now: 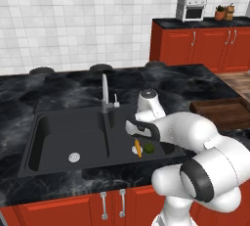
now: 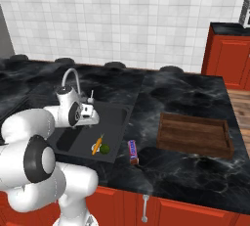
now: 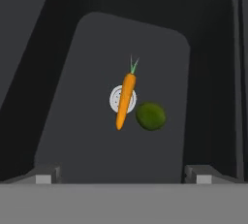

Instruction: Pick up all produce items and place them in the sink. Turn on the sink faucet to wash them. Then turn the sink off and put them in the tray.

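1. Gripper [image 3: 124, 178] hangs over the right basin of the sink [image 1: 36, 137] with its jaws spread wide and nothing between them; its tips show at the bottom of the hand view.
2. Carrot [image 3: 125, 101] lies on the basin floor straight across the drain [image 3: 115, 99], green top away from the gripper. Lime [image 3: 150, 116] sits just beside it, touching or nearly so.
3. Both produce items are in the sink, so the next step is probably to grasp one of them; the faucet [image 1: 104, 90] is at the back edge of the sink between the basins, with its small lever [image 1: 116, 101] to one side.
4. Risk: the lever is small and close to the spout, so a wide-open gripper could catch the spout instead and swing it to the left basin, leaving the produce dry.
5. Risk: the lime is round and loose, so water or a nudge may roll it along the basin floor and spoil a later grasp.
6. Risk: with carrot and lime so close, closing on one may knock the other or pinch both.
7. Tray [image 2: 194, 134] waits on the worktop right of the sink, well apart. A packet [image 2: 133, 151] lies near the worktop's front edge between sink and tray; it is no produce and a low carry could clip it.
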